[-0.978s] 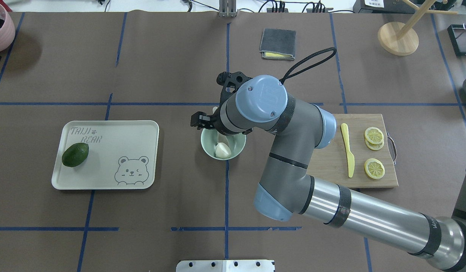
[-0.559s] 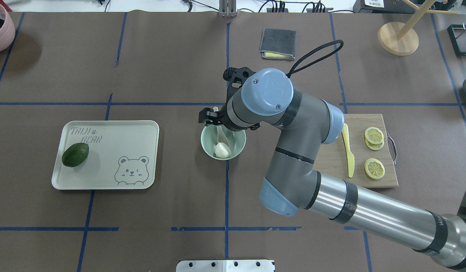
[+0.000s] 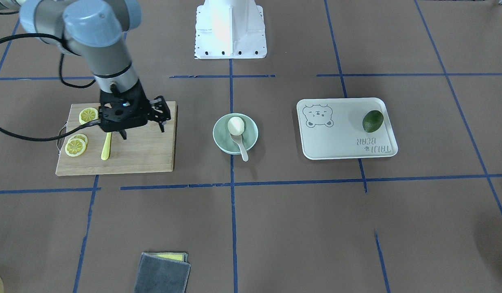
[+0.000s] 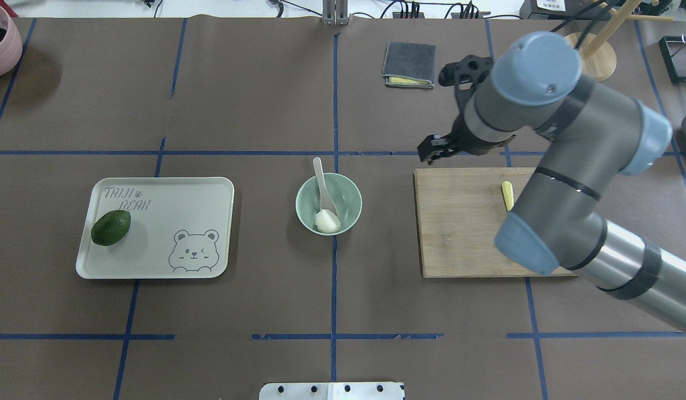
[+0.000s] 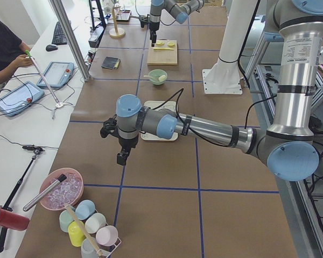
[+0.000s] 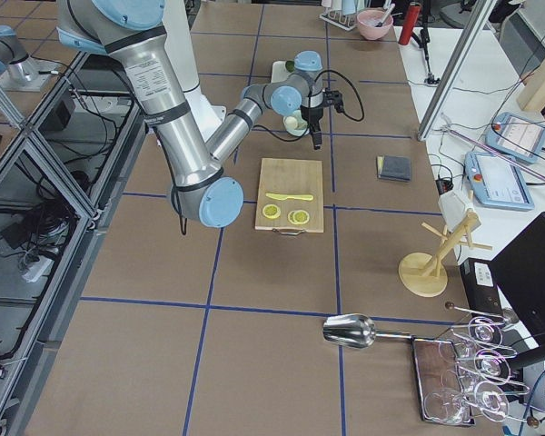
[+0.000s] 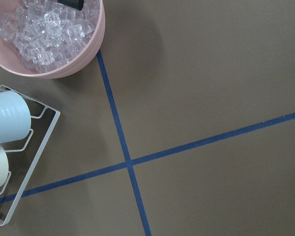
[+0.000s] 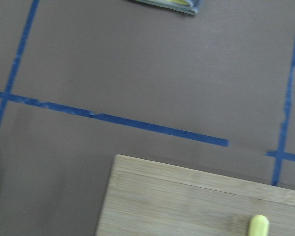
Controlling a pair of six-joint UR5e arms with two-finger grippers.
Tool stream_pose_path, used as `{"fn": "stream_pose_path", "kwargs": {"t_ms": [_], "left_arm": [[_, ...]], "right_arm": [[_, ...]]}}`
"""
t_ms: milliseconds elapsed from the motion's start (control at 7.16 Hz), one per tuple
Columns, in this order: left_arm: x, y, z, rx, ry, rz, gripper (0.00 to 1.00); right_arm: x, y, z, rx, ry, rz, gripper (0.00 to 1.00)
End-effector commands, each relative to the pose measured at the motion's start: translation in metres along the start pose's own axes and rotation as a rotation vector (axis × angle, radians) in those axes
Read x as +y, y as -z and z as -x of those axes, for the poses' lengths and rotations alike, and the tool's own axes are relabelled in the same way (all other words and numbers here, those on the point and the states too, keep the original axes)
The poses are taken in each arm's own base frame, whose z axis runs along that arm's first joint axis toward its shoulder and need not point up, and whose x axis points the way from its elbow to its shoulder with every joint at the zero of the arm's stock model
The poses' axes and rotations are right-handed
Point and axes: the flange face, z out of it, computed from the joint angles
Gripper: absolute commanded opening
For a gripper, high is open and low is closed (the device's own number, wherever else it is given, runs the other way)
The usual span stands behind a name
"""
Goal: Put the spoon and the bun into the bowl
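Spoon rests with its scoop inside the bowl, touching the bun; its handle leans out over the rim. My right gripper hangs spread and empty by the cutting board. Whether my left gripper is parted, I cannot tell.

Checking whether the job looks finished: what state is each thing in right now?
spoon: scoop in the bowl, handle leaning out over the rim.
bun: resting inside the bowl.
bowl: upright, holding both.
right gripper: open, empty, by the cutting board.
left gripper: open or shut, cannot tell.
avocado: lying on the tray.
yellow knife: flat on the cutting board.
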Motion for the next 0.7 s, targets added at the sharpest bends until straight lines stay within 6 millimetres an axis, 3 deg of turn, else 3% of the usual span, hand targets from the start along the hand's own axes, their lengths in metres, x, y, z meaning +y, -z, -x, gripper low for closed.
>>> {"fn": "stream_pose_path", "kwargs": {"t_ms": [0, 279, 559], "left_arm": [[0.013, 0.0, 0.01, 0.014, 0.009, 0.005, 1.0], [0.016, -0.001, 0.011, 0.02, 0.015, 0.008, 1.0], [0.016, -0.002, 0.009, 0.04, 0.016, 0.007, 1.0]], "right_arm": [[0.015, 0.025, -0.146, 0.014, 0.057, 0.054, 1.0], [0.038, 0.048, -0.277, 0.007, 0.104, 0.085, 1.0], [0.083, 0.05, -0.401, -0.05, 0.126, 0.128, 1.0]]}}
